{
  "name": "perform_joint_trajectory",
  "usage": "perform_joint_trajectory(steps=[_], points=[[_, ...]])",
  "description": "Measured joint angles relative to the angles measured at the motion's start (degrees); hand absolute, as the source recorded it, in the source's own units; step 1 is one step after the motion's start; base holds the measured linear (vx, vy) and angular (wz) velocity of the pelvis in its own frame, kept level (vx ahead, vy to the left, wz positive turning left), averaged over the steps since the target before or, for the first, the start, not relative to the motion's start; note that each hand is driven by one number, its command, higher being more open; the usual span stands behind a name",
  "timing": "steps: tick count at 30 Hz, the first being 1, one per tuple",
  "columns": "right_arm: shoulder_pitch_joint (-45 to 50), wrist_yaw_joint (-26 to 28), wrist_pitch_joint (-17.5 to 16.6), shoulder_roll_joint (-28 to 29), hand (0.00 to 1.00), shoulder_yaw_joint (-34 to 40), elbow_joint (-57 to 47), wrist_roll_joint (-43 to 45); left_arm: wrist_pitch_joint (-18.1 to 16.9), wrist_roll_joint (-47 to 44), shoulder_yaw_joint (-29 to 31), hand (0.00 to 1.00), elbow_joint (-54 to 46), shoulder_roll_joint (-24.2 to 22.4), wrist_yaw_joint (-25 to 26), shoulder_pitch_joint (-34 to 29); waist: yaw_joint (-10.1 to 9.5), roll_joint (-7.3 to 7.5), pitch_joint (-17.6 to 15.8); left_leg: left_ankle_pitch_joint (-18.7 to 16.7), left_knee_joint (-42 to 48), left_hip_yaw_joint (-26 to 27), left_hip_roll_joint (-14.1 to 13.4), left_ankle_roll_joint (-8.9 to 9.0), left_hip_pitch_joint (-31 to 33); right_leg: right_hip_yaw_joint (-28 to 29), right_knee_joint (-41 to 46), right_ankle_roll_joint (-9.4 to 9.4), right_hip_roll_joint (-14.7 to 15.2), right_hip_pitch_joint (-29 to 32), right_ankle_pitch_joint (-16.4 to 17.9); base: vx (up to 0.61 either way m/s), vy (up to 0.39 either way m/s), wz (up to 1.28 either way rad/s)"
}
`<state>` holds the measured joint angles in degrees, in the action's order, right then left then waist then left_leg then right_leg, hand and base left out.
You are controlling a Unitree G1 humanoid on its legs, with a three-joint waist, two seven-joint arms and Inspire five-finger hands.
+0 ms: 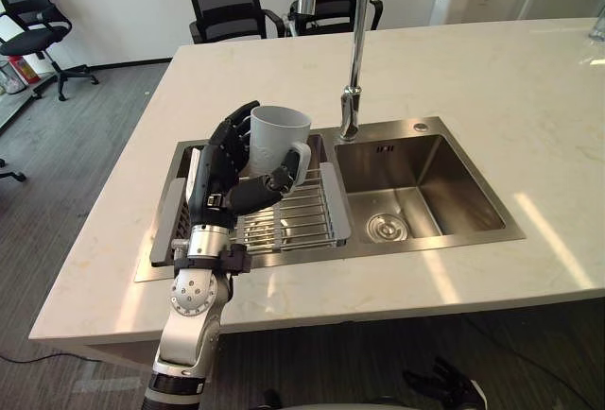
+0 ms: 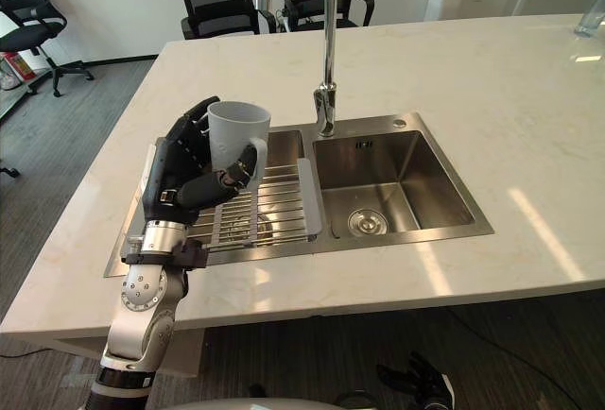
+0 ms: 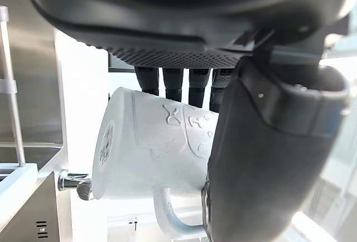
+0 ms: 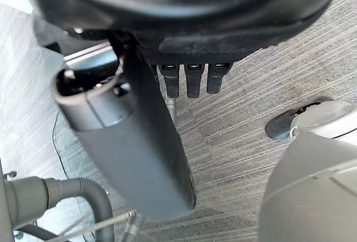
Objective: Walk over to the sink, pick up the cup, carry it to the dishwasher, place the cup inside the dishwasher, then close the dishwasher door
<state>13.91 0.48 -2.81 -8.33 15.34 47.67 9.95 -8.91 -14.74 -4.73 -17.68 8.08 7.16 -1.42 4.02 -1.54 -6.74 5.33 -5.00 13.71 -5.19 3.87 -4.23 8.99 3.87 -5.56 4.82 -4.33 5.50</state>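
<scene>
Nothing legible shows anywhere. The cup (image 3: 146, 158) has a small round sticker (image 3: 106, 141) on its base (the print is too fine to make out), and the raised figures (image 3: 187, 124) on its side form no readable word.

White cup (image 1: 277, 136), silver sink (image 1: 416, 160), cream veined countertop (image 1: 492, 70)

faucet (image 1: 351, 112) close R of cup (image 1: 277, 138) | rack (image 1: 302, 216) below | counter (image 1: 473, 70) beyond open

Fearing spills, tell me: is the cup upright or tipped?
Upright: the cup is held rim-up by the left hand above the sink rack.
</scene>
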Motion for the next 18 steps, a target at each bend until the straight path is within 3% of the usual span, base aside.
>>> perform_joint_trajectory(steps=[4, 7, 8, 9, 10, 11, 12, 13, 14, 15, 16, 18], points=[[-2.0, -1.6, -0.2, 1.7, 0.9, -1.2, -2.8, 0.0, -1.1, 0.0, 0.3, 0.3, -3.6, 0.0, 1.9, -0.2, -0.44, 1.56, -0.9, -0.6, 2.0, 4.1, -0.3, -0.77, 4.1, 3.2, 1.6, -1.26, -0.1, 6.2, -1.8, -0.02, 0.003, -0.51], [-2.0, -2.9, -0.2, 2.9, 0.9, -2.4, -5.9, 0.0, -1.1, 0.0, 0.3, 0.3, -4.2, -0.4, 3.0, 0.6, -0.08, 3.63, -2.1, -3.9, 8.5, 5.0, -0.7, -1.9, 7.2, -2.6, 6.8, -1.88, 0.5, 9.6, -2.4, -0.06, -0.002, -0.27], [-1.9, -3.1, -0.2, 2.9, 0.9, -2.4, -6.3, 0.0, -1.1, 0.0, 0.3, 0.3, -4.2, -0.5, 3.2, 0.6, -0.09, 3.71, -2.2, -4.5, 9.6, 5.2, -0.8, -2.28, 7.3, -3.7, 7.2, -2.51, 0.8, 9.6, -2.8, -0.08, 0.029, -0.15], [-1.8, -3.4, -0.3, 2.7, 0.9, -2.4, -6.8, 0.0, -1.2, 0.0, 0.4, 0.3, -4.5, -0.7, 3.5, 0.7, -0.33, 3.59, -2.1, -5.3, 10.8, 5.5, -0.8, -3.26, 7.9, -4.3, 5.7, -4.84, 1.2, 9.0, -3.9, -0.07, 0.059, -0.13], [-2.1, -3.6, -0.5, 2.8, 0.9, -2.3, -7.6, 0.0, -1.7, 0.0, 1.1, 0.3, -5.0, -1.6, 3.5, 1.1, -1.13, 3.28, -2.5, -6.3, 11.8, 6.2, -1.3, -4.6, 8.8, -4.7, 11.4, -7.42, 1.4, 10.0, 0.0, -0.12, 0.069, 0.01], [-1.8, -3.5, -0.5, 2.8, 0.9, -2.6, -7.6, 0.0, -1.8, -0.1, 1.9, 0.3, -5.0, -2.1, 3.5, 1.0, -1.74, 3.32, -2.5, -6.3, 13.0, 5.9, -0.8, -4.91, 8.8, -4.9, 22.6, -7.78, 0.7, 10.3, 5.9, -0.1, 0.047, 0.07], [-1.8, -3.4, -0.5, 2.8, 0.9, -2.8, -7.5, 0.0, -1.9, -0.2, 2.7, 0.3, -5.1, -2.5, 3.6, 0.6, -2.26, 3.28, -2.5, -6.2, 13.2, 6.0, -0.5, -4.91, 8.6, -4.9, 25.4, -8.11, 0.3, 9.2, 7.8, -0.09, 0.017, 0.06], [-2.2, -3.4, -0.6, 2.8, 0.9, -3.5, -7.4, 0.0, -2.1, -0.5, 4.4, 0.3, -5.4, -2.8, 3.9, -0.1, -3.5, 3.38, -2.4, -6.2, 13.8, 6.3, 0.0, -5.14, 9.0, -5.0, 26.4, -7.73, -0.2, 6.6, 9.9, -0.13, -0.018, -0.15], [-3.1, -3.3, -0.8, 2.6, 0.9, -4.7, -7.1, 0.0, -2.6, -1.3, 6.4, 0.3, -5.8, -3.2, 4.3, -0.2, -5.07, 3.69, -1.8, -6.0, 15.0, 6.8, 0.4, -5.34, 11.0, -5.7, 21.9, -4.51, -0.9, 4.4, 11.6, -0.15, -0.04, -0.22], [-4.2, -3.2, -0.9, 2.6, 0.9, -4.8, -6.8, 0.1, -2.7, -1.7, 7.3, 0.3, -6.4, -3.5, 4.5, -0.2, -5.69, 3.61, -1.8, -5.9, 15.8, 7.1, 0.4, -5.38, 12.6, -6.0, 18.3, -2.85, -0.8, 3.9, 12.0, -0.21, -0.065, -0.12], [-6.4, -3.1, -1.2, 2.5, 0.9, -5.0, -6.0, 0.2, -3.2, -2.2, 8.3, 0.3, -7.2, -3.9, 4.7, 0.0, -6.22, 3.14, -2.1, -4.9, 17.1, 6.8, 0.3, -5.5, 15.8, -6.0, 12.8, 1.69, -1.1, 3.5, 11.9, -0.16, -0.052, 0.11], [-7.7, -3.3, -1.3, 1.7, 0.9, -4.9, -4.8, 0.6, -3.3, -2.3, 7.3, 0.3, -7.2, -5.9, 4.7, -0.8, -6.05, 0.24, -3.8, -3.1, 17.5, 3.9, -1.3, -5.11, 16.8, -8.0, 9.5, 2.98, -3.4, 2.0, 8.8, -0.21, -0.062, 0.44]])
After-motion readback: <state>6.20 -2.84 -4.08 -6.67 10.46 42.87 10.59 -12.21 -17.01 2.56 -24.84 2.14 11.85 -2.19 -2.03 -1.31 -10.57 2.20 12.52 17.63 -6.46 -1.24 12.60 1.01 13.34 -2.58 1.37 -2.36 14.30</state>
